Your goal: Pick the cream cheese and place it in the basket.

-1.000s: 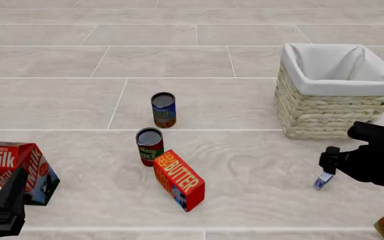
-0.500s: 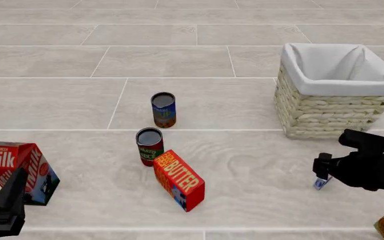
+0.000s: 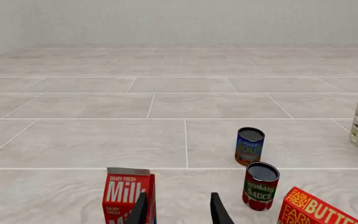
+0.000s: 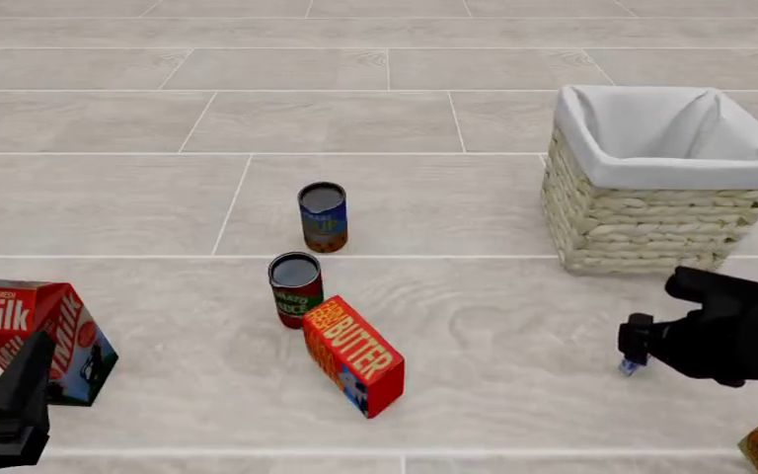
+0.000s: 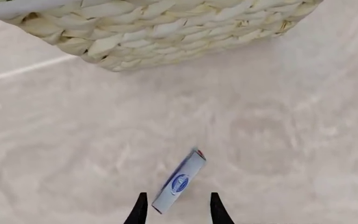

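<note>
Near the table's right edge, just short of the basket (image 4: 655, 178), the cream cheese (image 5: 179, 181) lies slantwise below the right gripper's (image 5: 175, 209) parted fingertips, not yet clamped.

Bare counter (image 4: 511, 326) lies left of the right gripper (image 4: 632, 348); beyond it, the basket (image 4: 643, 222) wall blocks any low, straight path forward.

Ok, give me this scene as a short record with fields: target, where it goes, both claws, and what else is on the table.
target: cream cheese, on the table, below the right claw's fingers
goes in: basket, nothing seen inside
right claw: open, above the box
left claw: open, by the milk carton
also: butter box, two cans
</note>
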